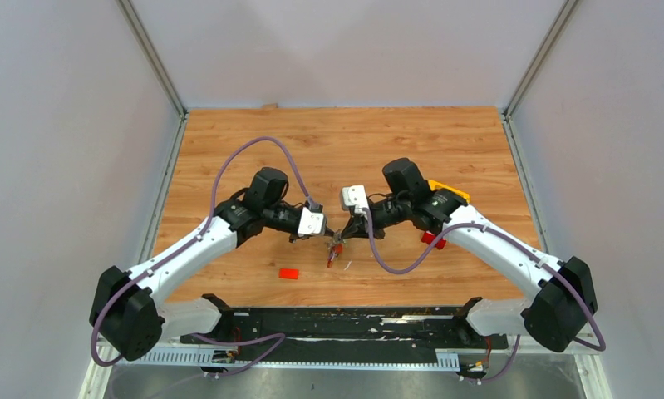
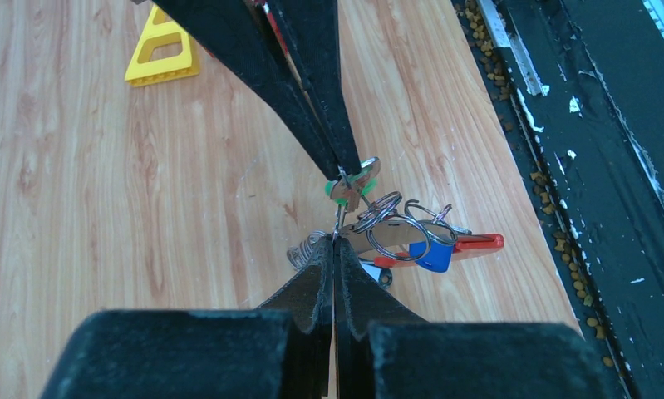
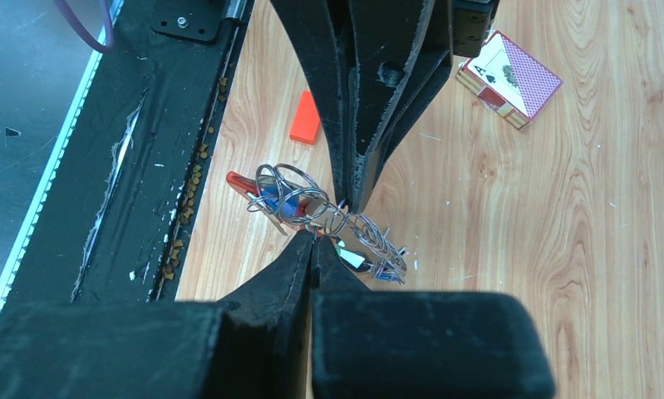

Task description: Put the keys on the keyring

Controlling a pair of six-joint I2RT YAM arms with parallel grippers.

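**Two robot claws meet tip to tip over a bunch of keys on a wooden table**

Seen from above, the left arm reaches in from the lower left across the wooden table. A small orange block lies flat on the wood near the front edge, just left of centre. A box of playing cards lies close to the left arm and shows only in the right wrist view.

The left gripper has its two black fingers pressed tight together, pinching a thin wire ring of the keyring. The keyring is at the middle of the table, toward the front edge, directly between the two claws. It is a tangle of metal rings with a red strap, a blue tag and a grey coiled chain. The pictures do not show whether its lower end rests on the wood.

The right gripper points straight at the left one, their tips almost touching. Its fingers are squeezed together on a green-tagged key, held right at the rings.

Further right, a red block sits on the wood beside the right arm. A yellow wedge-shaped piece lies behind the right wrist.
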